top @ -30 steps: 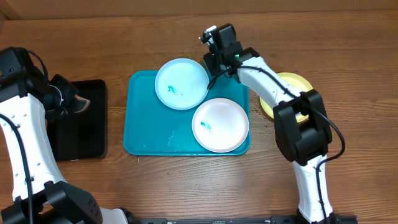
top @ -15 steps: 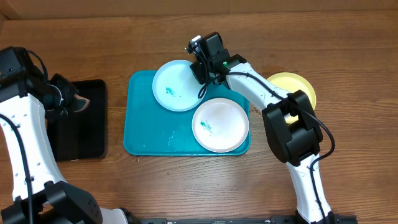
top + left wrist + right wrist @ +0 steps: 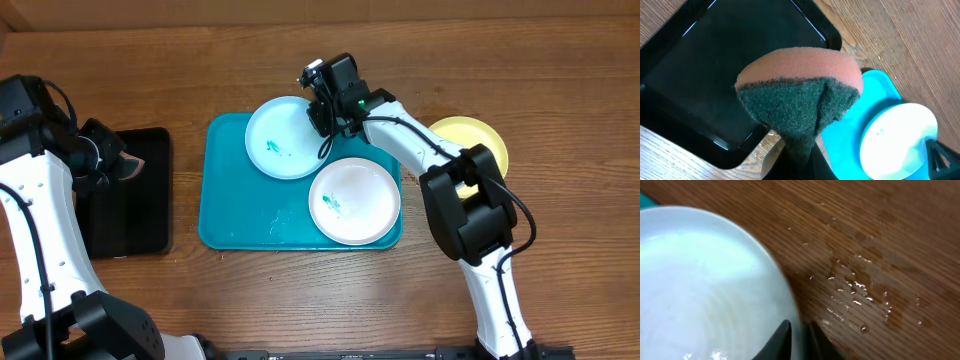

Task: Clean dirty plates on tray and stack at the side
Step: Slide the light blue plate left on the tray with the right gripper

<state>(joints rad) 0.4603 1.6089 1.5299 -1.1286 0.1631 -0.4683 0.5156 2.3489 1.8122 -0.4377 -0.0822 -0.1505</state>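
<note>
The pale mint-blue plate (image 3: 278,140) with a teal smear lies at the back of the turquoise tray (image 3: 232,205). My right gripper (image 3: 322,118) is at its far right rim. In the right wrist view the fingers straddle that plate's (image 3: 705,280) edge, and the right gripper (image 3: 799,339) is closing on it. The white plate (image 3: 355,200), also smeared, lies at the tray's front right. The yellow-green plate (image 3: 480,135) sits on the table to the right. My left gripper (image 3: 800,162) is shut on a pink-and-green sponge (image 3: 800,85) above the black tray.
A black tray (image 3: 130,205) lies left of the turquoise one. Water drops (image 3: 855,290) wet the wood behind the mint-blue plate. A cardboard wall runs along the table's back edge.
My right gripper moved left to the mint-blue plate's rim, nudging it slightly left, then began closing on the rim. The left arm with the sponge has not moved.
</note>
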